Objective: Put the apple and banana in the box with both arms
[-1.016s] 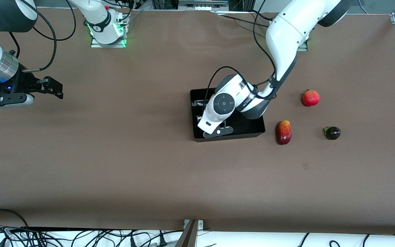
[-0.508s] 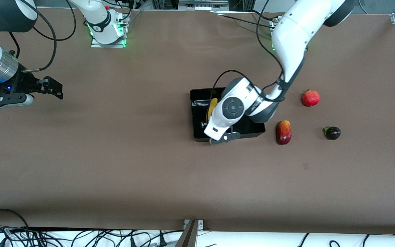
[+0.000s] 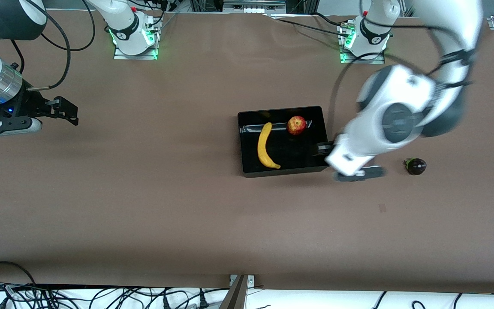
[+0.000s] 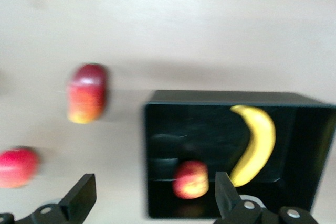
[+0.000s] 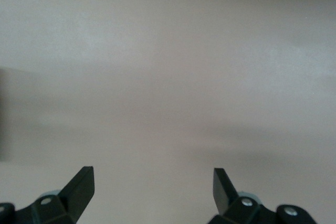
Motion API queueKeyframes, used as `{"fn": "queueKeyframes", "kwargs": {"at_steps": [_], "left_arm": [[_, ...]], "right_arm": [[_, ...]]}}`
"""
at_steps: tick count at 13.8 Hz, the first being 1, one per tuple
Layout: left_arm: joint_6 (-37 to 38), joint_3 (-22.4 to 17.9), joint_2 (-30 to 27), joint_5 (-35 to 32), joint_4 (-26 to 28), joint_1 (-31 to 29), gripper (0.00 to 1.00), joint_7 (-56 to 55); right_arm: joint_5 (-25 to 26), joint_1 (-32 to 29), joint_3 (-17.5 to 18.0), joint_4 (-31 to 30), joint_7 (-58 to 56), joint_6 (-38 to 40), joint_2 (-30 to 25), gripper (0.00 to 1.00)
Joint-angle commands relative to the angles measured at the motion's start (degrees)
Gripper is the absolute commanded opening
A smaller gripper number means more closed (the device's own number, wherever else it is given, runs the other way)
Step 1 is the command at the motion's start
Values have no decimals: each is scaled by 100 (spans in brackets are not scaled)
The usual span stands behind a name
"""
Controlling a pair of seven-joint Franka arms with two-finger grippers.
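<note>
The black box [image 3: 281, 110] sits mid-table, and both fruits lie inside it. The yellow banana [image 3: 265, 146] rests along the wall toward the right arm's end, and the small red-yellow apple [image 3: 296, 125] lies farther from the front camera. The left wrist view shows the box [image 4: 220, 97], the banana [image 4: 255, 145] and the apple [image 4: 190, 179] from above. My left gripper [image 3: 345, 161] hangs blurred over the box's wall toward the left arm's end. It is seen open and holding nothing [image 4: 155, 195]. My right gripper [image 3: 64, 109] waits open [image 5: 152, 182] over bare table at the right arm's end.
A dark purple fruit [image 3: 415, 166] lies on the table toward the left arm's end. The left wrist view shows an elongated red-yellow fruit [image 4: 86, 93] and a round red fruit [image 4: 18, 167] beside the box; the left arm covers both in the front view.
My left gripper opened and left the banana in the box. It then swung out of the box toward the left arm's end, uncovering the apple. The right arm has not moved.
</note>
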State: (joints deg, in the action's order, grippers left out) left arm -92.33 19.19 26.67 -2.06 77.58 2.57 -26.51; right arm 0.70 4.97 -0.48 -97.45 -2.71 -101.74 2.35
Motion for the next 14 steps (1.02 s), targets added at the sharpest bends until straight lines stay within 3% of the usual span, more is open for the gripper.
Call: {"fn": "queueKeyframes", "kwargs": {"at_steps": [1, 3, 6, 8, 14], "left_arm": [[268, -448, -661, 21, 221, -222, 100, 1336], [426, -1222, -1345, 109, 781, -143, 100, 2355], [479, -1760, -2410, 126, 1697, -143, 100, 2783], [462, -1761, -2763, 100, 1954, -187, 100, 2791], [699, -1691, -2650, 118, 1585, -213, 100, 2808]], "right_arm": [[1, -5, 31, 209, -2, 14, 90, 100], [1, -5, 31, 227, -2, 14, 90, 100], [1, -5, 31, 227, -2, 22, 90, 100], [1, 4, 31, 227, -2, 22, 90, 100], [-8, 4, 31, 227, -11, 22, 90, 100]]}}
